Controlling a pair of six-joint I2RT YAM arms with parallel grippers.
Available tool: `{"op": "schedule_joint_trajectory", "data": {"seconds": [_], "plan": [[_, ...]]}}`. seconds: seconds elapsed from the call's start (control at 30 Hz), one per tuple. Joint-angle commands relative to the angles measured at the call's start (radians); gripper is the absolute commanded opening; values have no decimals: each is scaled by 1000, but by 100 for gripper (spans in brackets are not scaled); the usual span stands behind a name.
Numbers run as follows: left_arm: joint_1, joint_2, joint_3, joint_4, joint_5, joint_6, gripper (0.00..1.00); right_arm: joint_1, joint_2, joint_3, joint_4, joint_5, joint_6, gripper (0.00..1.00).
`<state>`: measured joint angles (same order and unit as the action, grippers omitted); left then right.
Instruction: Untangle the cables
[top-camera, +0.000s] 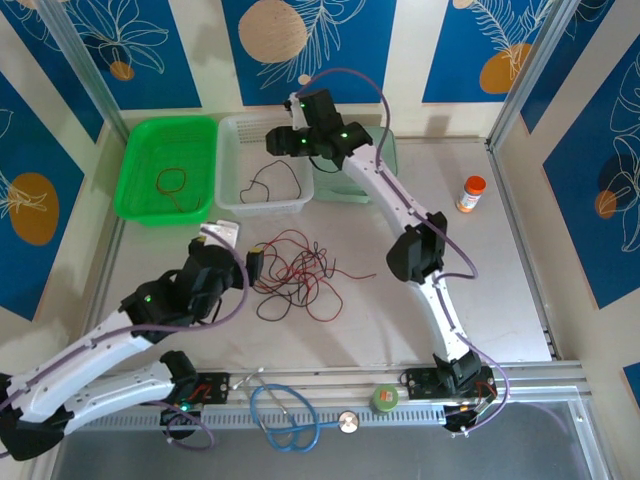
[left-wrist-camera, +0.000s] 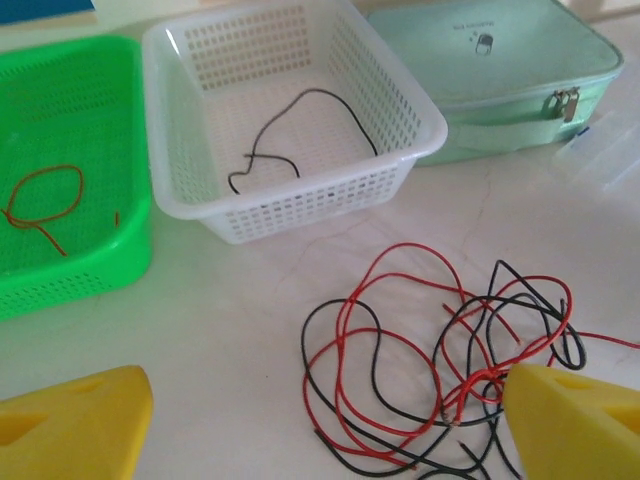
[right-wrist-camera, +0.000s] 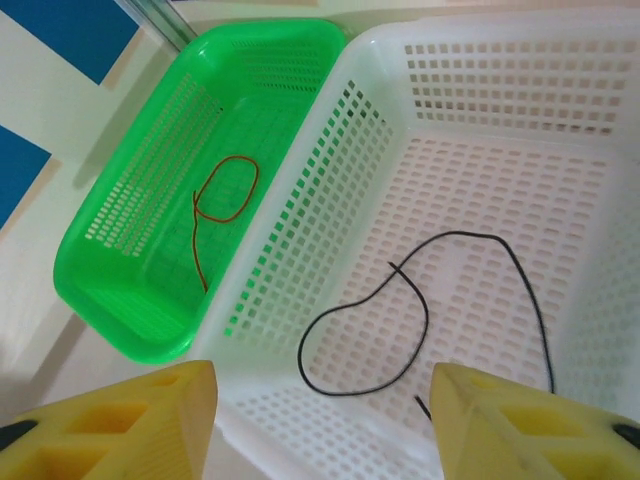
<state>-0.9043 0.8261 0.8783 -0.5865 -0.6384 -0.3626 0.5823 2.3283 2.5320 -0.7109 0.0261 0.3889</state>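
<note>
Now on the desk, the white basket lies under the spread right hand with one black cable inside, while the tangled red and black cables lie just ahead of the spread left hand.

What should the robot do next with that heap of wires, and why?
Probably lower the left hand onto the tangle of red and black wires and pinch one strand. That hand hangs open over it, while one black wire already lies in the white basket.
</note>
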Motion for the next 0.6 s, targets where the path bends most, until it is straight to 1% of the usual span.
{"op": "schedule_joint_trajectory", "data": {"seconds": [0.0, 0.07, 0.13, 0.2, 0.27, 0.4, 0.57], "plan": [[24, 104, 75, -108, 70, -61, 87, 2, -196, -161, 8, 55, -34, 56], [49, 187, 113, -154, 144, -88, 84, 2, -342, -342, 70, 85, -24, 55], [77, 255, 139, -180, 236, -103, 79, 2, -481, -535, 140, 109, -5, 54], [94, 315, 155, -188, 320, -111, 73, 2, -609, -720, 187, 138, 22, 53], [99, 364, 161, -175, 381, -108, 70, 2, -741, -891, 216, 174, 55, 51], [105, 437, 167, -128, 421, -67, 69, 5, -948, -1167, 250, 199, 127, 48], [106, 544, 182, -39, 492, 80, 71, 16, -1130, -1409, 232, 204, 201, 47]]}}
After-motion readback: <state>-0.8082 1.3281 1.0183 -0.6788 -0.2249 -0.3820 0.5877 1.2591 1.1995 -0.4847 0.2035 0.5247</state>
